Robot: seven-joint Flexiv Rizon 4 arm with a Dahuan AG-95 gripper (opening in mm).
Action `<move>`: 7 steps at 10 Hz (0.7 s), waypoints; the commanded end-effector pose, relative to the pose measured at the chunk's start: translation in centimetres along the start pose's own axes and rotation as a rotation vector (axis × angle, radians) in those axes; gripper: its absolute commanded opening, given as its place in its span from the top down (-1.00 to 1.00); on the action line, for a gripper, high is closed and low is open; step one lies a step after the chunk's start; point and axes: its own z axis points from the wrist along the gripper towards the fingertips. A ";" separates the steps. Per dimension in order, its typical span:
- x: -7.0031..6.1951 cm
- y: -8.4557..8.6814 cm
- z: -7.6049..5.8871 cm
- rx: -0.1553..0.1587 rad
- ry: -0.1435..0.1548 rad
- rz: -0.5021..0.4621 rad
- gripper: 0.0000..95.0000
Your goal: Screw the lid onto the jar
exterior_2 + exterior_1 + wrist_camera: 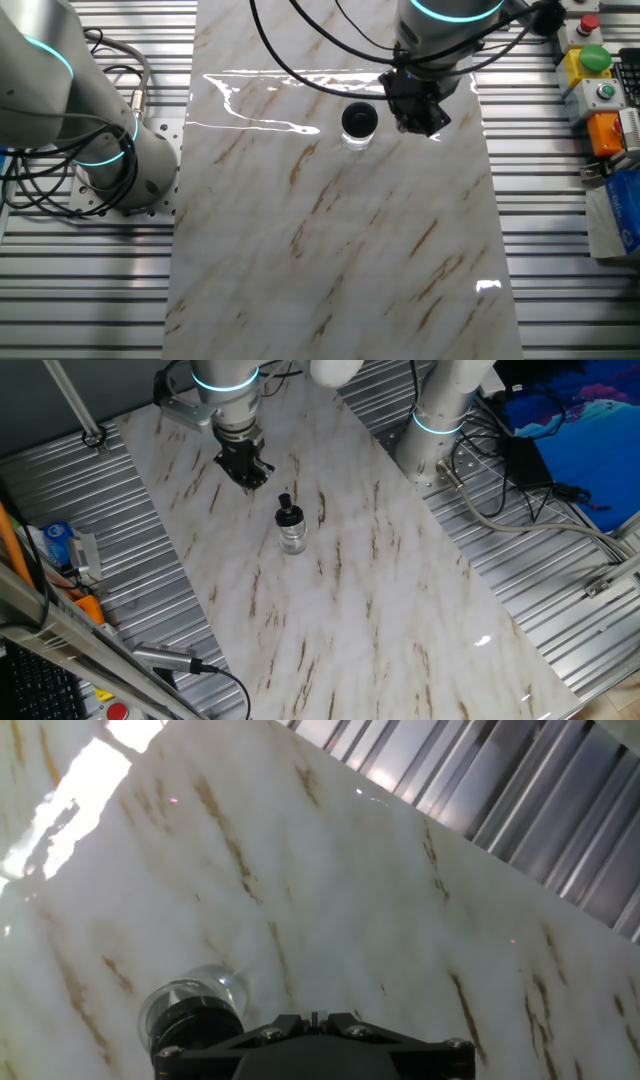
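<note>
The small clear glass jar (292, 540) stands upright on the marble table (400, 620), round black knobbed lid (287, 513) seated on it. My gripper (247, 472) hangs beside it, apart; whether its fingers are parted I cannot tell. Glass probably light, slippery, tippy; I'd grasp the lid's rim.

Gripper (246, 468) hangs well above the table, empty, jaws' gap unclear

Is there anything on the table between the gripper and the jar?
No. In one fixed view, only bare marble tabletop lies between the gripper and the jar, which already carries the lid.
</note>
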 end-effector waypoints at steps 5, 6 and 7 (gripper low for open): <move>2.8 3.6 0.7 -0.011 -0.016 -0.033 0.20; 3.0 3.9 0.8 -0.014 -0.020 -0.037 0.20; 3.2 4.3 1.0 -0.012 -0.018 -0.043 0.20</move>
